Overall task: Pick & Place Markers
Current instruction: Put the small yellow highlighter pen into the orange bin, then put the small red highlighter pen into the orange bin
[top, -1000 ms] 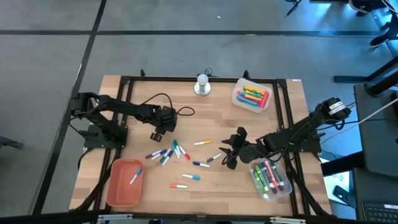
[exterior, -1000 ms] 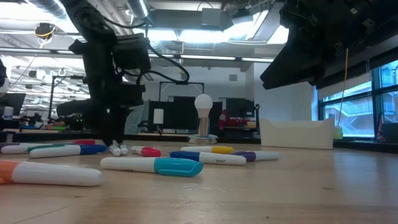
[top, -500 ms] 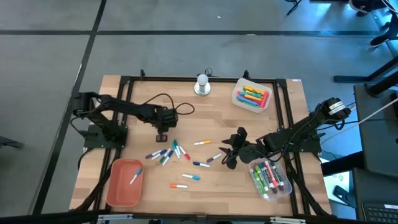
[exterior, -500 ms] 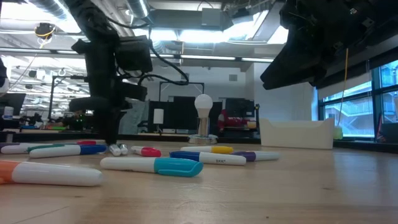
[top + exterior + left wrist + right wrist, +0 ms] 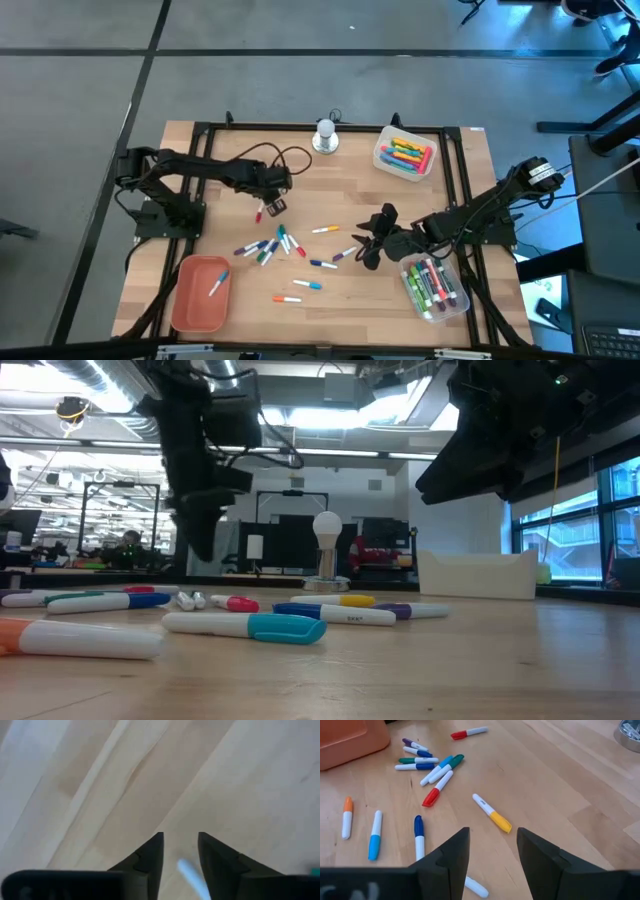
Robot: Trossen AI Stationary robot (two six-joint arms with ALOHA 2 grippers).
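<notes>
Several markers lie loose on the wooden table, most of them in a cluster at its middle. One red-capped marker lies flat, apart from the cluster on its far side. My left gripper hangs just above it, pointing steeply down. Its fingers are open and the marker's white barrel shows on the table under the gap. My right gripper hovers open to the right of the cluster, slanting down toward it, with nothing held.
An orange tray at the near left holds one marker. Clear bins of markers stand at the far right and near right. A silver-white knob object stands at the far edge. A black cable loops above the left arm.
My left gripper has risen from the table top, where its fingertips stood at the cluster's far side. It has also rolled about its own axis and shifted slightly toward the far right. The red-capped marker now shows on the table beneath it.
</notes>
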